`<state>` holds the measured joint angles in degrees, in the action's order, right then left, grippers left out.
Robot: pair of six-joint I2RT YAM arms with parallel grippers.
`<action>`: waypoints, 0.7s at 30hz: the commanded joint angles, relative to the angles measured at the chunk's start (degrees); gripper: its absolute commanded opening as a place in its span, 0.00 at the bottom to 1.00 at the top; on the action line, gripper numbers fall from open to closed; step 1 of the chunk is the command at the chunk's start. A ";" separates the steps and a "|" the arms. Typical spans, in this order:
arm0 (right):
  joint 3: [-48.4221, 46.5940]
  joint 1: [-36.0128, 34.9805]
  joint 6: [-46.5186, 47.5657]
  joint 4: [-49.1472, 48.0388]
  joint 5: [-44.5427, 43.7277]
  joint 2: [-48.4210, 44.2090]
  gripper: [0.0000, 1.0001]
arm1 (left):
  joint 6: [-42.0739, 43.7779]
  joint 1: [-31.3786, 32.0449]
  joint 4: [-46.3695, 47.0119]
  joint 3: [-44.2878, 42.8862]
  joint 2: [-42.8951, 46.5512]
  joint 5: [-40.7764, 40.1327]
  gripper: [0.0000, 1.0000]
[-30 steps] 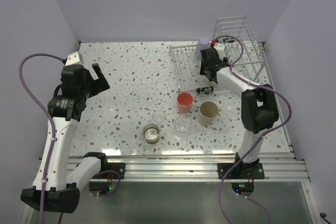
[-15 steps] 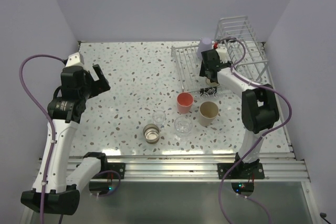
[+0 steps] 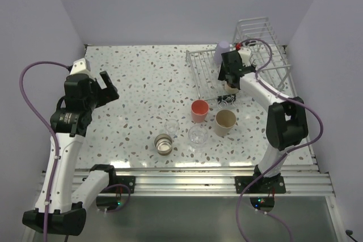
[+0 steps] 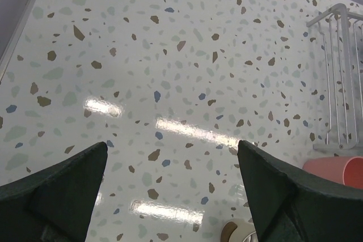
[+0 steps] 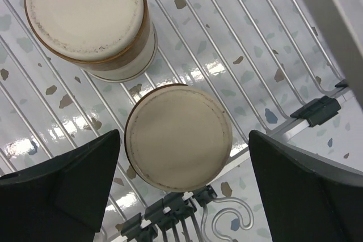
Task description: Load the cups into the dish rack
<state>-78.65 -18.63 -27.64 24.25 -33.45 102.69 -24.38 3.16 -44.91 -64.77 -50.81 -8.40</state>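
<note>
Right gripper, spread, overhangs upturned cups its wrist view shows.

I can't read any text, labels, brand marks or numbers anywhere in my three camera views right now.

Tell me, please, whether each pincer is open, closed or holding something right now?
Left pincer: open, holding nothing.
Right pincer: open, holding nothing, above upside-down cups in the rack.

The right tool hangs over the dish rack, the lavender cup just beyond it. Short of it stands the coral-red cup.
</note>
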 commanded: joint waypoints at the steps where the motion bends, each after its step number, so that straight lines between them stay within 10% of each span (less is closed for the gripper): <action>1: -2.64 0.88 -1.98 2.73 -2.06 -4.08 0.98 | 1.09 0.27 2.01 0.17 0.62 0.93 1.00; 21: -12.40 -6.06 0.76 15.11 5.14 -19.54 0.98 | 0.57 12.13 6.05 -2.99 -15.27 18.06 1.00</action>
<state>-87.85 -23.49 -25.06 34.20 -30.39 87.72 -24.40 12.43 -42.85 -64.79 -63.37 4.86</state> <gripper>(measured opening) 0.983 0.997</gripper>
